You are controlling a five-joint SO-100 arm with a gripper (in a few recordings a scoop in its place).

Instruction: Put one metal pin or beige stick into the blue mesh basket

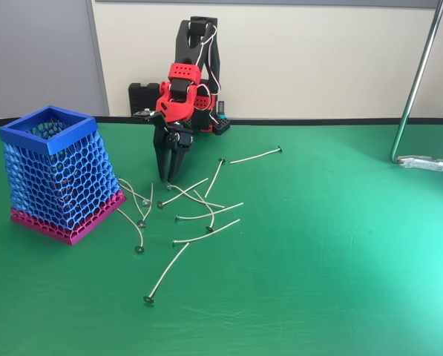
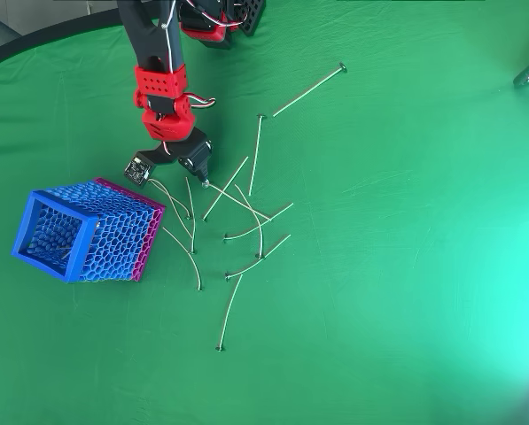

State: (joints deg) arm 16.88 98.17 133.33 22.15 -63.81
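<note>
Many thin pins point(image 1: 206, 213) lie scattered on the green table point(image 1: 340, 252), just beside the blue mesh basket point(image 1: 58, 174) and to its right in the fixed view. The basket stands upright near the left edge of the table. In the overhead view something pale shows through its opening point(image 2: 56, 239), but I cannot tell if it is a pin or only the mesh. So I judge the task as not yet done: one pin must be grasped, lifted and dropped through the blue rim.

The gripper point(image 1: 169, 176) points down at a slant at the upper end of the pile, with its fingertips very near the table. The two black fingers stand a little apart, in a narrow V, and nothing is clamped between them. The tips are close to the head of one pin point(image 2: 206, 184); whether they touch it, I cannot tell.
</note>
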